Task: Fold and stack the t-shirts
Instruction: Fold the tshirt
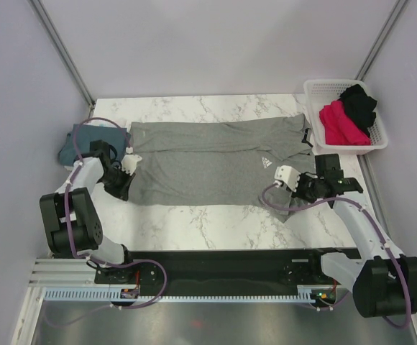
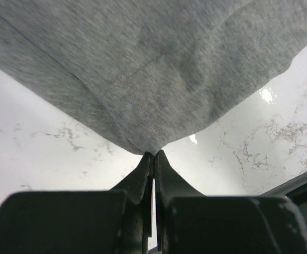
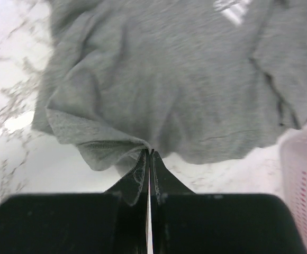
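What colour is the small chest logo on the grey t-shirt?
White logo, clearest in top external view.

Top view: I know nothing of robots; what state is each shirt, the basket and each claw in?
grey t-shirt: spread out, pinched at both ends
teal t-shirt: compact pile at far left
pink t-shirt: crumpled in the basket
black t-shirt: crumpled, on the pink one
basket: upright, holding two shirts
left gripper: shut on the grey t-shirt
right gripper: shut on the grey t-shirt

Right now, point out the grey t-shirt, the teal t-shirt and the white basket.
grey t-shirt (image 1: 201, 169), top external view, flat middle of its body.
teal t-shirt (image 1: 67, 147), top external view, its left part.
white basket (image 1: 313, 104), top external view, its left wall.
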Robot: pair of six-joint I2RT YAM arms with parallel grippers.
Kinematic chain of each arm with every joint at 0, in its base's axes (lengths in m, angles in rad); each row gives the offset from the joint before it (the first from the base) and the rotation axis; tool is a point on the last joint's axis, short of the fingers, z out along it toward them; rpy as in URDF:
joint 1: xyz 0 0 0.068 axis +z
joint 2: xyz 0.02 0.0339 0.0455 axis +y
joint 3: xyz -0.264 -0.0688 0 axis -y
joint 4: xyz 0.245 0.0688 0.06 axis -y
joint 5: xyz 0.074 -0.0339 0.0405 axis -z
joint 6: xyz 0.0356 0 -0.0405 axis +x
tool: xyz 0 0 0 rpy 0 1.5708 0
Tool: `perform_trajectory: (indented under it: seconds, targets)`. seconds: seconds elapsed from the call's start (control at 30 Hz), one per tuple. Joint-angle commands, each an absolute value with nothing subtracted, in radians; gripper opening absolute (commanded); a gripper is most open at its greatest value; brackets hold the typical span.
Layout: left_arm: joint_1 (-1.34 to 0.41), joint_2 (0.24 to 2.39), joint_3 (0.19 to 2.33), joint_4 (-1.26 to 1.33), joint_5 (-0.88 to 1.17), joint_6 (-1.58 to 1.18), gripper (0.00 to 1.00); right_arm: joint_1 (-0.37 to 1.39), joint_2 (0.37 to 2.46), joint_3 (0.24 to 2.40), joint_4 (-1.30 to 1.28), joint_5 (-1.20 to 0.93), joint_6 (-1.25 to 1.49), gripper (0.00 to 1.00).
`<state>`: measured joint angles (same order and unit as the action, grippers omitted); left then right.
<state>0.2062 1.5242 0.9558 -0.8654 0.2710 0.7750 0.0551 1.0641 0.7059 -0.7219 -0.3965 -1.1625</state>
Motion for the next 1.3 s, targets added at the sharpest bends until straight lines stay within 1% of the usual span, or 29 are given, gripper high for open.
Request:
perform_trajectory:
  seconds: [0.0,0.33,0.57,0.73,0.9,1.27]
  targets:
    - [0.21,1.528,1.043,-0.946,0.327,0.837,0.02,0.051,1.072,0.808,-0.617,-0.387,-0.994,0.0]
    - [0.209,1.568,1.207,-1.023,0.356,0.867,0.02,0.028,1.204,1.005,-0.453,-0.37,-0.847,0.0]
    - [0.209,1.586,1.258,-1.025,0.377,0.844,0.02,-0.041,1.31,1.161,-0.368,-0.376,-0.762,0.0]
    - [0.21,1.611,1.302,-1.008,0.394,0.804,0.02,-0.063,1.368,1.233,-0.319,-0.368,-0.704,0.0]
    - [0.21,1.696,1.391,-1.003,0.414,0.741,0.02,-0.071,1.439,1.285,-0.278,-0.35,-0.681,0.0]
    - [0.21,1.897,1.683,-1.006,0.457,0.606,0.02,-0.083,1.601,1.376,-0.195,-0.308,-0.637,0.0]
